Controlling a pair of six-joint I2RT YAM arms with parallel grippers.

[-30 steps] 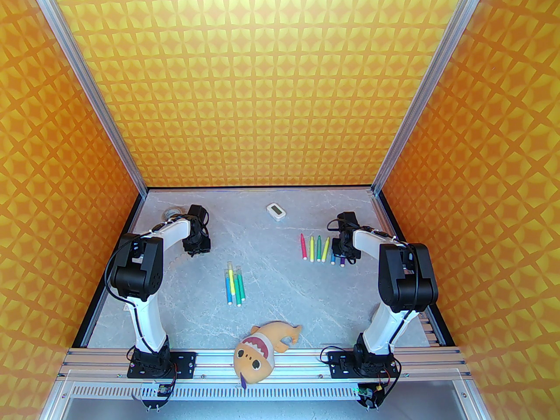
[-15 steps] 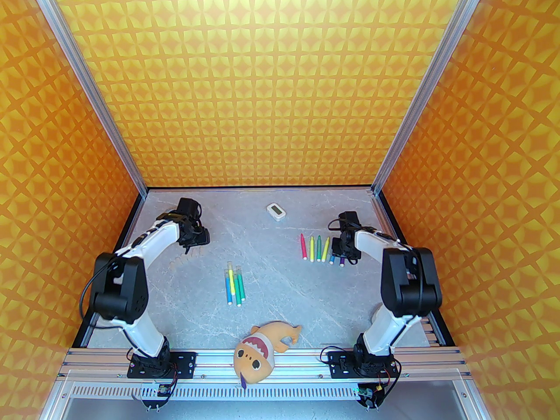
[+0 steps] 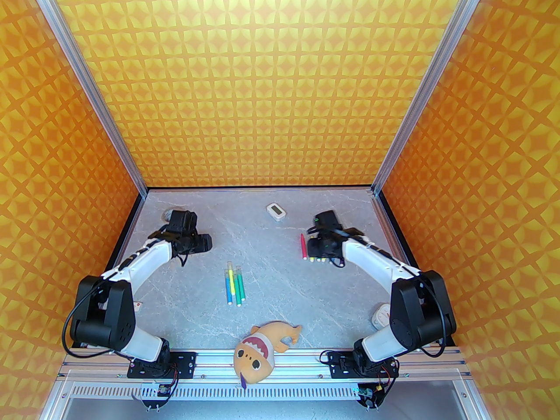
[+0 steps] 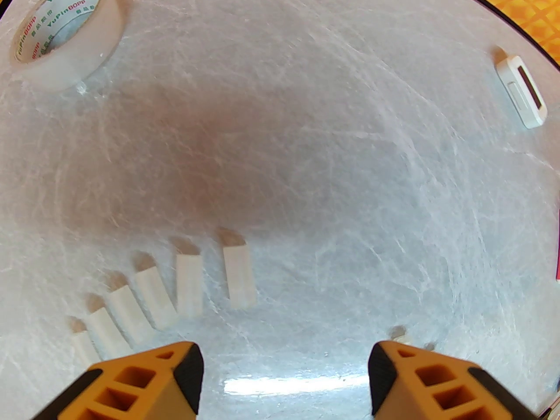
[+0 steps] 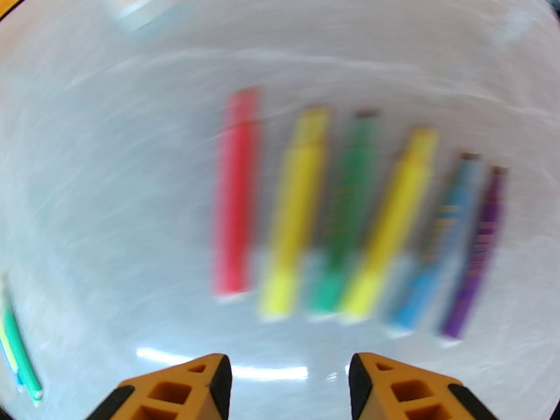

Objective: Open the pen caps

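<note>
We counted six pen caps (image 4: 189, 285) lying loose in a slanted row on the table (image 3: 284, 317), low on the left of the left wrist view and just ahead of the left hand (image 4: 284, 381). Six uncapped pens (image 5: 302, 217) lay side by side in front of the right hand (image 5: 286, 383): pink, yellow, green, yellow, blue and purple. Their narrow ends pointed away from it, though that view was blurred. From this we judged the work a little over half done.

What was left were the four capped pens (image 3: 236, 285), bunched at the middle of the table and well apart from both hands. Pale caps seemed to sit on their far ends.

Both arms reached out over the far half of the table, the left not far from a tape roll (image 4: 65, 33), the right above its row of pens. The left hand's jaws stood wide apart with nothing between them. The right hand's jaws were parted somewhat less and were also empty. Neither hand appeared to touch anything.
</note>
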